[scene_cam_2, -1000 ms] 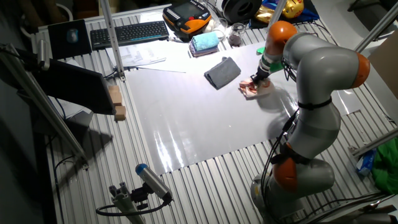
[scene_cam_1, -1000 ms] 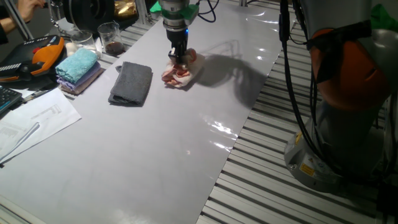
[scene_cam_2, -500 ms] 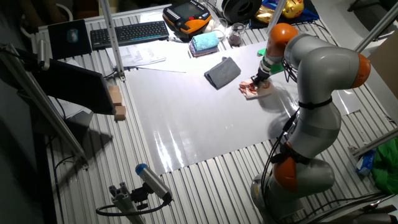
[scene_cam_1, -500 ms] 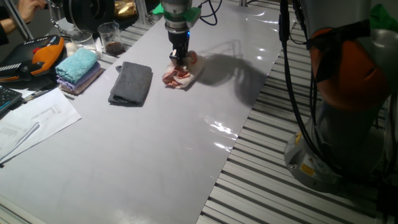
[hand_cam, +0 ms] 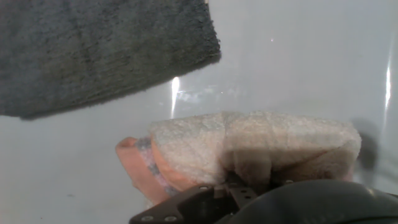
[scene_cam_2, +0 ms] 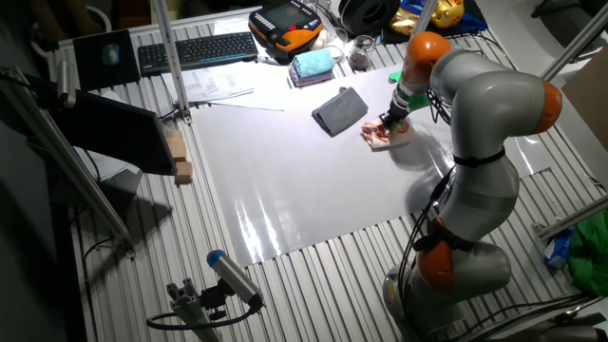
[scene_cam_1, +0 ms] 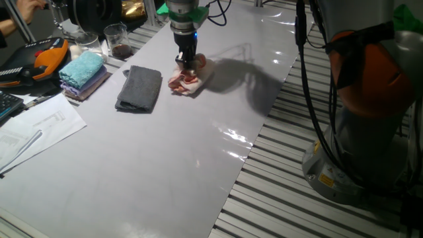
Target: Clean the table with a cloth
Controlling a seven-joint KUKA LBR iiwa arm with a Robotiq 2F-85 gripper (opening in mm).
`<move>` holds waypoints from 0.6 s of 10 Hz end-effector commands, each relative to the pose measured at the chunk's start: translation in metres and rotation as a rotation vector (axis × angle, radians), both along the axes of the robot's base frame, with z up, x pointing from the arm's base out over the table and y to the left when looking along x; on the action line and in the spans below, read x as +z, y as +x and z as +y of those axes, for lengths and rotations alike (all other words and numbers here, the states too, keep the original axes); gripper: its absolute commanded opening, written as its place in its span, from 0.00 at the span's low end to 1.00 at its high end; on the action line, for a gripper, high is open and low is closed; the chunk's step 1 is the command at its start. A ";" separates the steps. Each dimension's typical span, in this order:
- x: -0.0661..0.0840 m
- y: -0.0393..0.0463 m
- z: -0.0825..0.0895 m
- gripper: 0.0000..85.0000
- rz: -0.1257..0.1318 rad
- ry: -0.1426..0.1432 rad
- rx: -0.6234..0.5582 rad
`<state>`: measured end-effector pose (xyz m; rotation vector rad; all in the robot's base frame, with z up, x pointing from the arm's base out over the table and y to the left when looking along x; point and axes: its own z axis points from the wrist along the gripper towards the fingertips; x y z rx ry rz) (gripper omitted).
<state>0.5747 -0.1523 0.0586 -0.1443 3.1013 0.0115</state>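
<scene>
The pale pink and peach cloth (scene_cam_1: 185, 80) lies bunched on the glossy grey-white sheet (scene_cam_1: 165, 145), right of a dark grey cloth. My gripper (scene_cam_1: 187, 67) points straight down and is shut on the cloth. In the other fixed view the cloth (scene_cam_2: 376, 136) sits under the gripper (scene_cam_2: 385, 124) near the table's far right. In the hand view the cloth (hand_cam: 261, 146) fills the lower middle; the fingertips are hidden in its folds.
A folded dark grey cloth (scene_cam_1: 139, 88) lies just left of the pink cloth, close to it in the hand view (hand_cam: 93, 50). A teal-blue towel (scene_cam_1: 82, 69), glasses (scene_cam_1: 117, 39), papers (scene_cam_1: 33, 129) and tools crowd the far left. The slatted metal tabletop borders the glossy sheet's right edge.
My gripper and the pink cloth have slid a little to the left, toward the dark grey cloth. Nothing else has moved.
</scene>
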 end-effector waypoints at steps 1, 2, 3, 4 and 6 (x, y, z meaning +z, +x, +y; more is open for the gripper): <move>-0.002 -0.0006 0.003 0.00 -0.005 0.000 -0.005; -0.003 -0.0004 0.007 0.00 -0.007 0.004 -0.010; -0.001 0.0019 0.010 0.00 -0.002 0.005 -0.013; 0.002 0.0051 0.015 0.00 0.004 0.005 -0.019; 0.006 0.0098 0.026 0.00 0.009 0.004 -0.030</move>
